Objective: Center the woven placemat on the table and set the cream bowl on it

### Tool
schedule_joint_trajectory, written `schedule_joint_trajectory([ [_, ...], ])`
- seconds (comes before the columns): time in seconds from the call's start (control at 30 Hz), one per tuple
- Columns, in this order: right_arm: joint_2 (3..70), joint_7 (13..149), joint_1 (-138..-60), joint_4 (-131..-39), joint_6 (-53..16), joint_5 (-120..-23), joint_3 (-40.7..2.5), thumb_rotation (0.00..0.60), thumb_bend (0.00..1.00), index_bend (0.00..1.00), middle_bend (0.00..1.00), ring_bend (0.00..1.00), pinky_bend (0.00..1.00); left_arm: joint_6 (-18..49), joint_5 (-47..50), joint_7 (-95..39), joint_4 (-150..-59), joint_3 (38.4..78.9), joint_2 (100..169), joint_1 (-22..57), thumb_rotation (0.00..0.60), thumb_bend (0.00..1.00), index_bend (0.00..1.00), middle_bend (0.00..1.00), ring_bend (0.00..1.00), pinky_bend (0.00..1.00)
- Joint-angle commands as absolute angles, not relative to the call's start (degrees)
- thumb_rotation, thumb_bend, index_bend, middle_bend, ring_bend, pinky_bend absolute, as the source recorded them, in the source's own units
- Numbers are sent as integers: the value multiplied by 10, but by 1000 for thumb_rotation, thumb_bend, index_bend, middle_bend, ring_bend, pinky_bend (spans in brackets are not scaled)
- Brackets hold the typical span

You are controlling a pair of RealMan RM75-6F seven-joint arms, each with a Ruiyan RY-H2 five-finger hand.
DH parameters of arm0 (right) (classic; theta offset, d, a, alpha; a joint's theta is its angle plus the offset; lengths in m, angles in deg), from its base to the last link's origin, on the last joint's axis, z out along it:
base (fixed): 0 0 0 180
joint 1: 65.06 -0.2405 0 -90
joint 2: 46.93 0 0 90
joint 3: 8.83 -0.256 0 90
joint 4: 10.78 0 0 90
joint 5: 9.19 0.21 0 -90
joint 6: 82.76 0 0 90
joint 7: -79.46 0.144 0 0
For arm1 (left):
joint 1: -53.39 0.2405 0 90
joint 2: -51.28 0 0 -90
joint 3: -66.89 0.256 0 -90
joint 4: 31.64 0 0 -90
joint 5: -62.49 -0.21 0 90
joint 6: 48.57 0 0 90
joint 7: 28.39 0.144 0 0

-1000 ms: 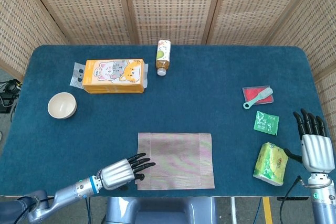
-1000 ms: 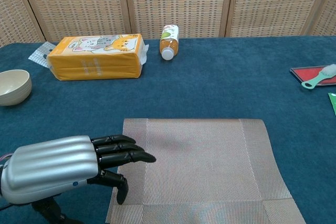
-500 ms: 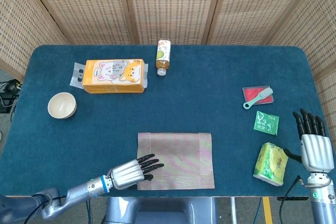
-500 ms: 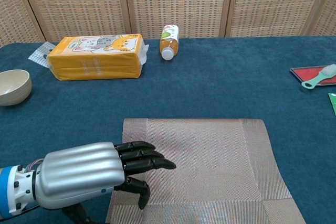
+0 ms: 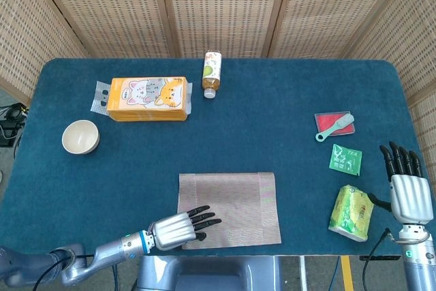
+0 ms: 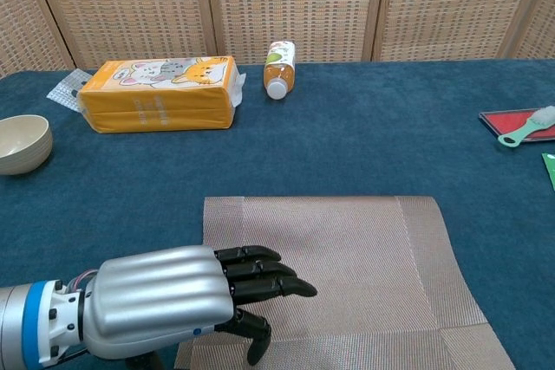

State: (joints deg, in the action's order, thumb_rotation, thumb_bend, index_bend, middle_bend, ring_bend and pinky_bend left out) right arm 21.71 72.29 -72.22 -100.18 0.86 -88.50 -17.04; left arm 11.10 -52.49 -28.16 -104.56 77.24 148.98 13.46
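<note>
Placemat (image 5: 229,209) flat at the near bench (image 5: 272,120) edge — not yet centred | left hand (image 5: 178,227) over its near-left corner, fingers (image 6: 269,275) released, extended, grasping nothing | cream bowl (image 5: 80,137) far left, untouched — both steps left | right hand (image 5: 407,192) idle, fingers released.

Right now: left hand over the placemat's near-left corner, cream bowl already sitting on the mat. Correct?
Not quite. The left hand is over the placemat corner, but the cream bowl sits on the table far left, off the mat, as the head view shows.
</note>
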Motion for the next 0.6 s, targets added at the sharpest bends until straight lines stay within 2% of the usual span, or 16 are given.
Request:
schedule_joint_trajectory([
  [0.03, 216, 723, -722, -1003, 10, -886, -170, 600, 0, 0, 0, 0, 0, 102, -517, -270, -1052, 773, 1492, 131, 600, 254, 426, 0, 0, 0],
  [0.17, 215, 724, -721, -1004, 10, -886, -169, 600, 0, 0, 0, 0, 0, 100, -509, -262, -1052, 774, 1495, 130, 600, 368, 430, 0, 0, 0],
  [0.5, 211, 726, -720, -1012, 12, -891, -167, 600, 0, 0, 0, 0, 0, 97, -492, -252, -1046, 776, 1502, 129, 600, 468, 447, 0, 0, 0],
  [0.6, 210, 729, -719, -1014, 13, -891, -167, 600, 0, 0, 0, 0, 0, 95, -487, -248, -1042, 776, 1507, 129, 600, 481, 502, 0, 0, 0],
])
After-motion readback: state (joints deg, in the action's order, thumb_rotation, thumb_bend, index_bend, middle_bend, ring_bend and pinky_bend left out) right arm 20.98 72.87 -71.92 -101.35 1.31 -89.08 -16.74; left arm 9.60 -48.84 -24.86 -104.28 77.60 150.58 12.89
